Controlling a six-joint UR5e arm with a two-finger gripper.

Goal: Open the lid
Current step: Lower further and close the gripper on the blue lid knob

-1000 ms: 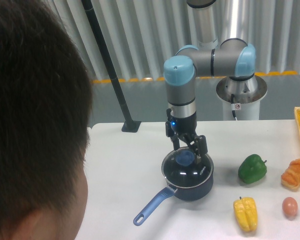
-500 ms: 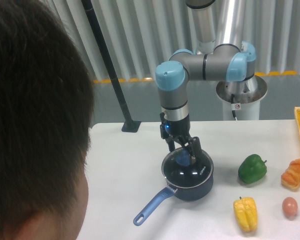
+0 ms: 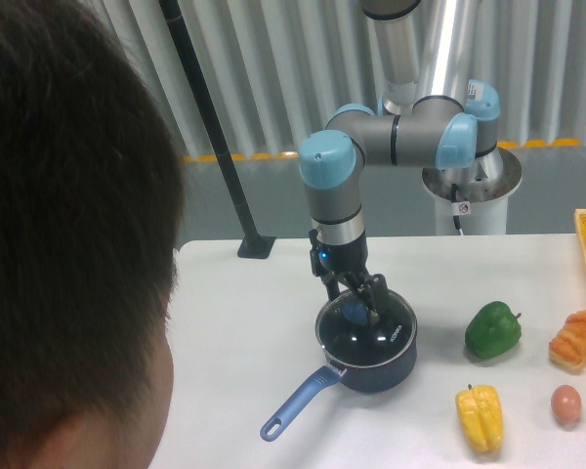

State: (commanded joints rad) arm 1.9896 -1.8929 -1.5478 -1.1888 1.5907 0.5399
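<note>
Filling the whole left side, somebody's dark-haired head is blocking the view. Behind it a white table is carrying everything else. Near its middle a dark blue saucepan is sitting with its light blue handle pointing toward the front-left corner. The lid is lying flat on the pan, blue knob facing straight up. The gripper is hanging right at that knob, fingers either side, but can't tell if it's actually squeezing. Off right: green pepper, yellow pepper, egg.
</note>
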